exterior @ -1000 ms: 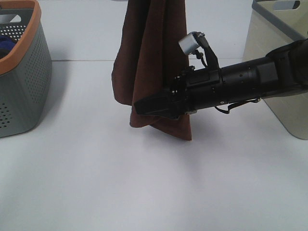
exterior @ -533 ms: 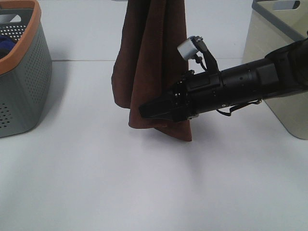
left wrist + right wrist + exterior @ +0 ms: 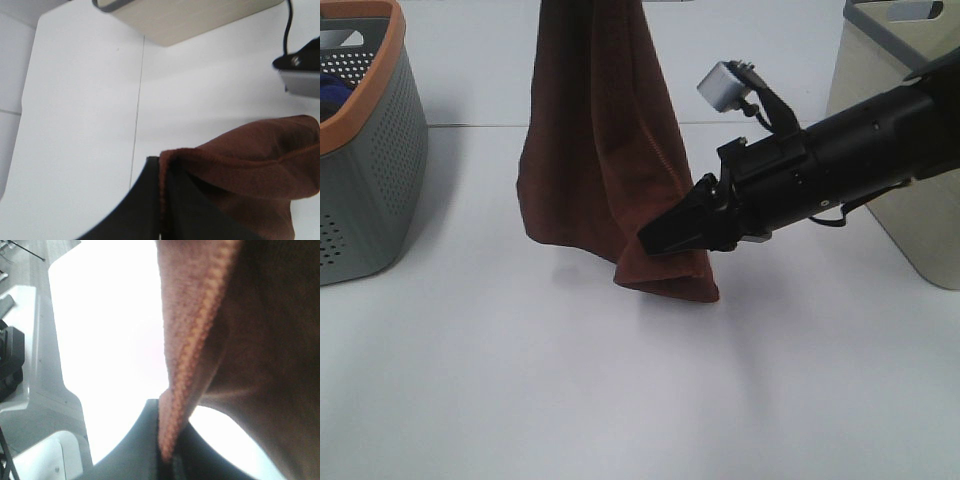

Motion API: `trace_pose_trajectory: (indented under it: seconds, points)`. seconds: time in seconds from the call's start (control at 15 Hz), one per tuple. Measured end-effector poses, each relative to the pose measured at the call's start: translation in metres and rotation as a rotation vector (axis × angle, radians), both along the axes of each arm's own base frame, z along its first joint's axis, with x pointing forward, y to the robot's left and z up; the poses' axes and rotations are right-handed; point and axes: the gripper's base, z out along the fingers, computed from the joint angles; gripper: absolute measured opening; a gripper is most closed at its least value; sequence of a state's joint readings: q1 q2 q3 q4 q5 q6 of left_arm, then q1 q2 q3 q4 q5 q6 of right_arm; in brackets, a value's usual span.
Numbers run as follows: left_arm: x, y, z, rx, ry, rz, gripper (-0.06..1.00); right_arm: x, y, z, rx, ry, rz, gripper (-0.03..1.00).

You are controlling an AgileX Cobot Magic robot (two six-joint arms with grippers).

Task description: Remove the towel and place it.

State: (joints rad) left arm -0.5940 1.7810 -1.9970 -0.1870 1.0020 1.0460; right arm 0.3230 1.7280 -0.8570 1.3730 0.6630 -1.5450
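The dark reddish-brown towel (image 3: pixel 595 150) hangs down from above the top edge of the exterior high view, its lower end just above the white table. My right gripper (image 3: pixel 655 243) reaches in from the right and is shut on the towel's lower edge. The right wrist view shows the stitched hem (image 3: pixel 187 355) pinched between the black fingers of the right gripper (image 3: pixel 167 445). My left gripper (image 3: pixel 160 167) is shut on the towel's upper part (image 3: pixel 250 167); it is out of the exterior view.
A grey perforated basket with an orange rim (image 3: pixel 370 180) stands at the left, with a blue item (image 3: pixel 332 95) inside. A beige bin (image 3: pixel 880 80) stands at the right behind my right arm; it also shows in the left wrist view (image 3: pixel 190 17).
The towel's top has shifted left. My right gripper has moved right and slightly down and has closed on the lower edge.
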Motion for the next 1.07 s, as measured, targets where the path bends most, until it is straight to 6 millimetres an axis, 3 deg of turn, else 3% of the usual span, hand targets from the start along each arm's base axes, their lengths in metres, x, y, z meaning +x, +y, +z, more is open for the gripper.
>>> trace_pose_trajectory:
  seconds: [0.33, 0.53, 0.8, 1.07]
  points:
    - [0.003, 0.015, -0.008, 0.031, 0.136, 0.261, 0.0, -0.025, -0.025, 0.067, -0.156, -0.151, -0.072, 0.0]
    - [0.0, 0.018, -0.013, -0.007, 0.253, 0.38, 0.0, -0.032, -0.037, 0.091, -0.288, -0.278, -0.049, 0.0]
    - [0.036, 0.03, -0.042, -0.036, 0.31, 0.507, 0.0, -0.012, -0.044, 0.111, -0.456, -0.486, -0.013, 0.0]
    - [0.078, 0.042, -0.065, -0.114, 0.241, 0.568, 0.0, 0.032, -0.04, 0.127, -0.54, -0.714, -0.064, 0.0]
